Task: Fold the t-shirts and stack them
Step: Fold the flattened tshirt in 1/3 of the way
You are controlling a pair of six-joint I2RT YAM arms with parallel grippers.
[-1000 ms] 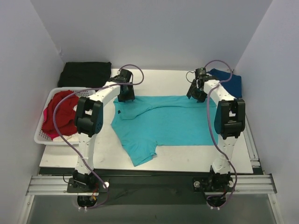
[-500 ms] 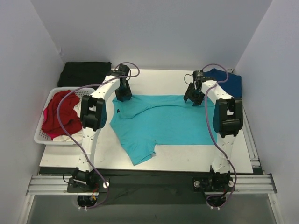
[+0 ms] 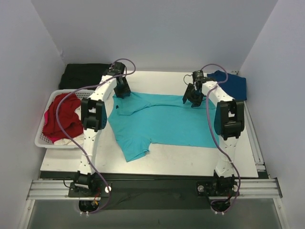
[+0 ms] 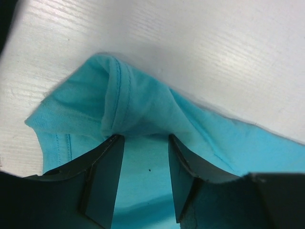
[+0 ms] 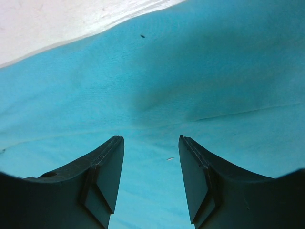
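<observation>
Risk is judged greatest at the left gripper [image 4: 145,138]: its jaws are held apart and a ridge of sleeve is bunched just ahead of them, so a push from here could press a crease into the teal t-shirt [image 3: 162,121]. That shirt is spread across the middle of the tabletop [image 3: 190,160], with both grippers at its far edge. The right gripper [image 5: 150,138] is likewise seen with jaws apart over flat cloth, nothing pinched; uneven drag could skew the shirt. The navy t-shirt [image 3: 236,83] is folded flat at the far right corner, black cloth [image 3: 86,74] at the far left corner, and the red t-shirt [image 3: 64,117] in a white basket [image 3: 40,140] on the left edge. The surface is white and wood-grained, enclosed by pale walls [image 3: 167,33].
</observation>
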